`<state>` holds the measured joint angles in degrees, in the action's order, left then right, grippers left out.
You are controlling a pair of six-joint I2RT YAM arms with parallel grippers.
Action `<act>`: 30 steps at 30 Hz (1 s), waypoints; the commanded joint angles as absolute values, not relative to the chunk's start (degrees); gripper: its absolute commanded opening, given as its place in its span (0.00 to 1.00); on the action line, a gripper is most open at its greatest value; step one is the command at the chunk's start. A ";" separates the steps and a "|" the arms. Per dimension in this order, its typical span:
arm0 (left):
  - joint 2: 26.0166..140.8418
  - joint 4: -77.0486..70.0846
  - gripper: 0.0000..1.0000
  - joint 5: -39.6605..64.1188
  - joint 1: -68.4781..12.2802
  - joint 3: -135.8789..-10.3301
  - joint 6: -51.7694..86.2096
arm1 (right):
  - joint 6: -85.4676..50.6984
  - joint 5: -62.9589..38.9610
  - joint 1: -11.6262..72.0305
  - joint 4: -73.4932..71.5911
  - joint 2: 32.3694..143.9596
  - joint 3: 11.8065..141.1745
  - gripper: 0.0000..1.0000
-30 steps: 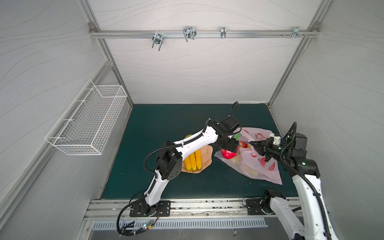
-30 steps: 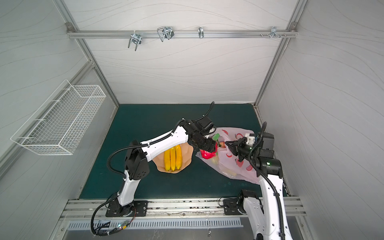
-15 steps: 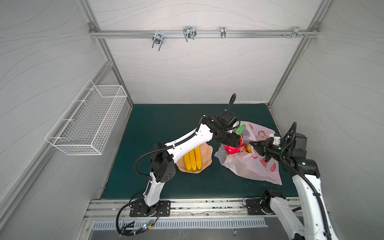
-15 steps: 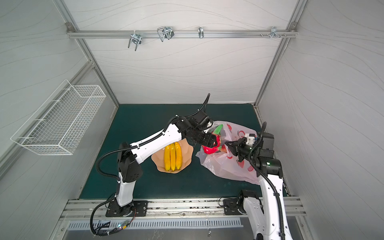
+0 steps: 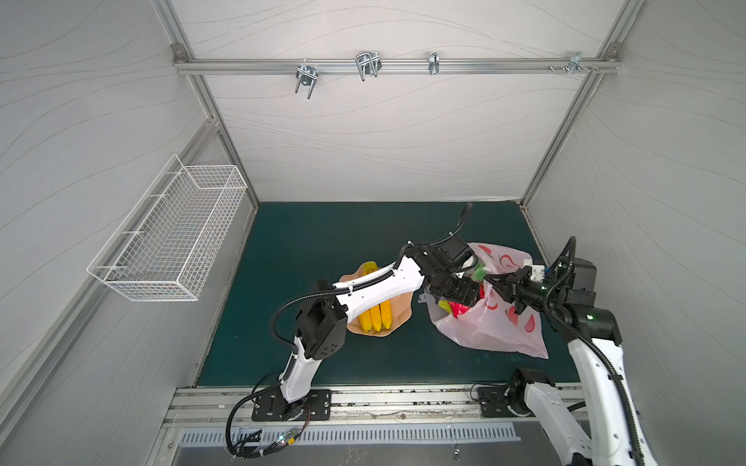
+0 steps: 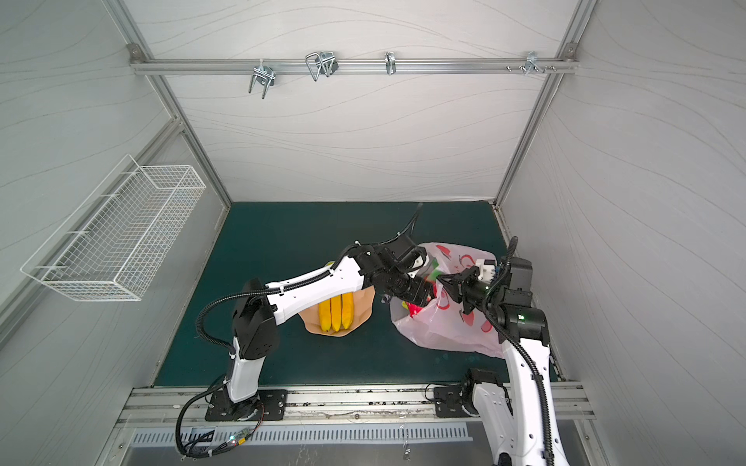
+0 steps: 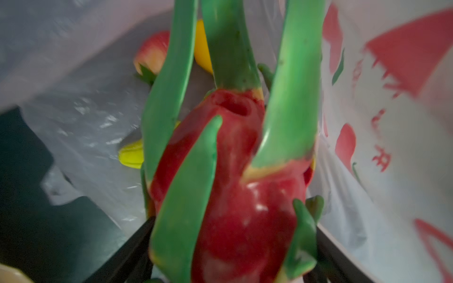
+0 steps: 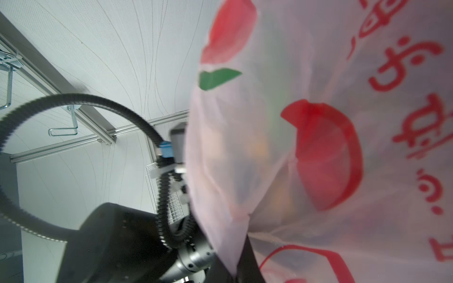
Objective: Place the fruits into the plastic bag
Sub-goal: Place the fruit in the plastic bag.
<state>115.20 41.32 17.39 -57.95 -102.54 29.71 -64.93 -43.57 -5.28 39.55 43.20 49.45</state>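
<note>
Green surface, walled cell.

Left claw: jaws set wide and clamped on the body of the dragon fruit, one dark finger on each side of it. The fruit is red and glossy, and its long green scales point away from the wrist camera, deeper into the bag. In both top views the left claw sits at the raised mouth of the plastic bag, with the dragon fruit showing red just inside the opening and one green scale above it.

Right claw: closed tight, pinching the bag's upper edge and holding it off the surface so that the mouth faces left. The right wrist view is filled by the printed film of the plastic bag, with red peach shapes and red lettering.

The plastic bag lies on the right half of the surface, its body slumped toward the near right.

Already inside, seen past the scales: a peach and a yellow piece, kind unclear.

The banana bunch lies on the peach-coloured plate, left of the bag and apart from it, partly under the left arm. The same banana bunch and plate show in both top views.

A white wire basket hangs on the left wall.
</note>
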 commanded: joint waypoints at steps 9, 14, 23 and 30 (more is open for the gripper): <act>113.22 33.09 0.50 21.43 -59.59 -100.38 35.33 | -66.26 -42.81 -3.87 39.81 43.15 51.34 0.05; 116.52 34.79 0.53 19.67 -59.51 -105.33 35.60 | -67.04 -41.72 -2.49 39.82 42.37 50.80 0.05; 123.81 33.51 0.60 22.67 -59.57 -116.27 39.02 | -68.19 -40.86 -1.06 39.17 41.89 50.30 0.05; 124.59 29.83 0.79 25.23 -59.94 -114.57 43.70 | -69.08 -40.78 -1.05 37.84 41.88 49.31 0.05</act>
<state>124.79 37.54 22.87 -59.48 -113.32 40.58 -67.64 -38.52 -1.61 37.78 42.41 49.67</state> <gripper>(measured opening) 0.818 0.057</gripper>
